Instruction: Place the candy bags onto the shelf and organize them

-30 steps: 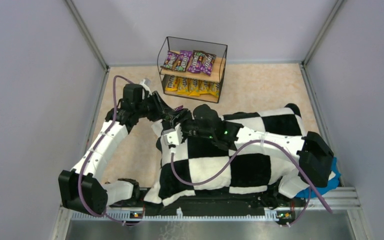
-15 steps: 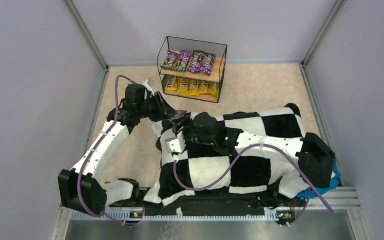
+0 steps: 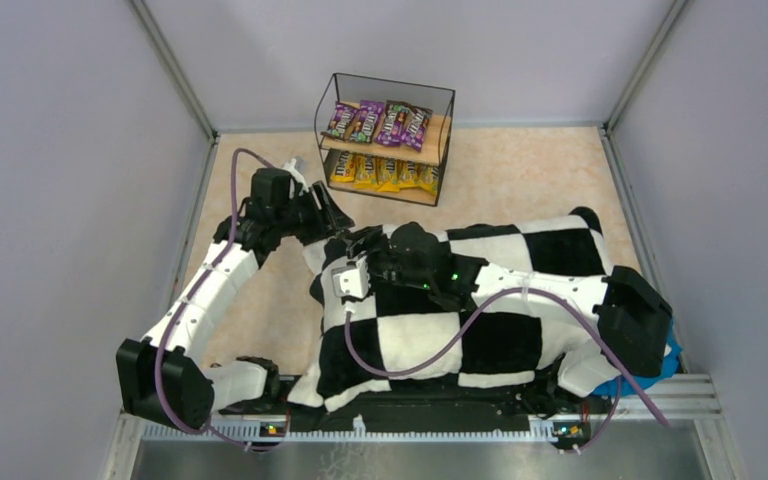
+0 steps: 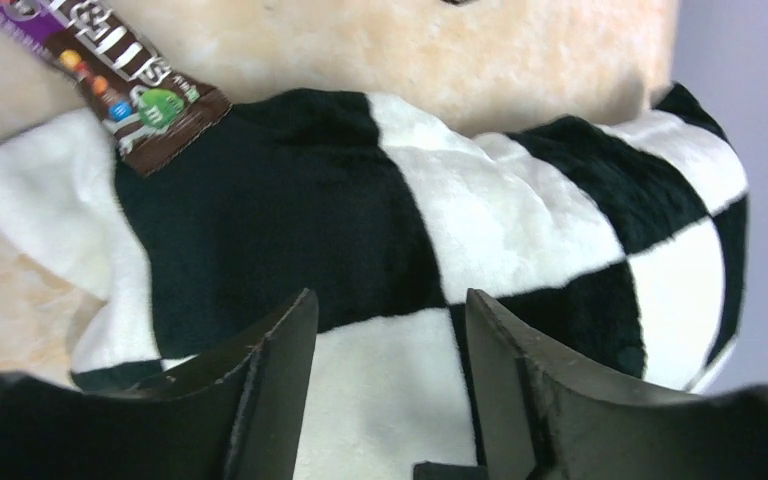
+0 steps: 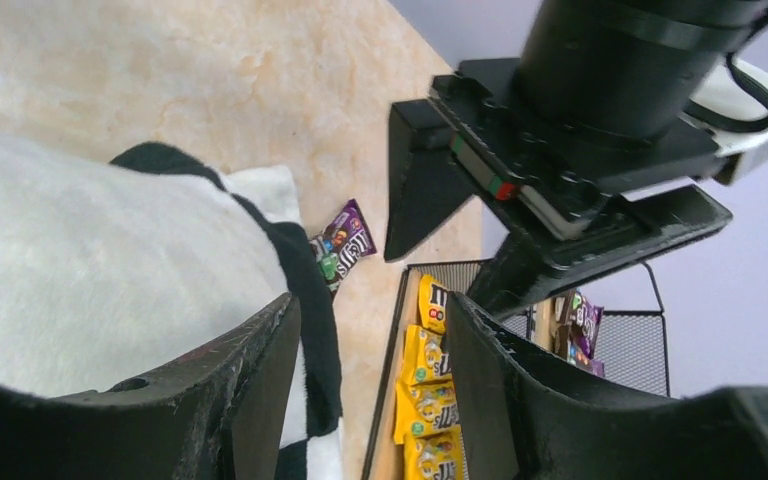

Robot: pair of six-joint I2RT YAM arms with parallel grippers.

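The shelf (image 3: 385,140) stands at the back of the table, with purple candy bags (image 3: 378,120) on its top board and yellow candy bags (image 3: 385,172) on the lower one. The yellow bags also show in the right wrist view (image 5: 422,385). One loose purple candy bag (image 4: 130,75) lies at the edge of the checkered cushion; the right wrist view shows it too (image 5: 345,240). My left gripper (image 4: 388,300) is open and empty above the cushion, at its far left corner (image 3: 332,213). My right gripper (image 5: 372,300) is open and empty, close beside the left gripper (image 3: 362,242).
A big black-and-white checkered cushion (image 3: 520,300) covers the near middle and right of the table. Grey walls close in both sides and the back. Something blue (image 3: 660,362) lies under the right arm's base. The left gripper's body (image 5: 580,130) hangs close in front of the right gripper.
My left gripper has stayed about where it was. The purple bag seen between the two grippers earlier no longer shows in the top view. My right wrist shifted slightly.
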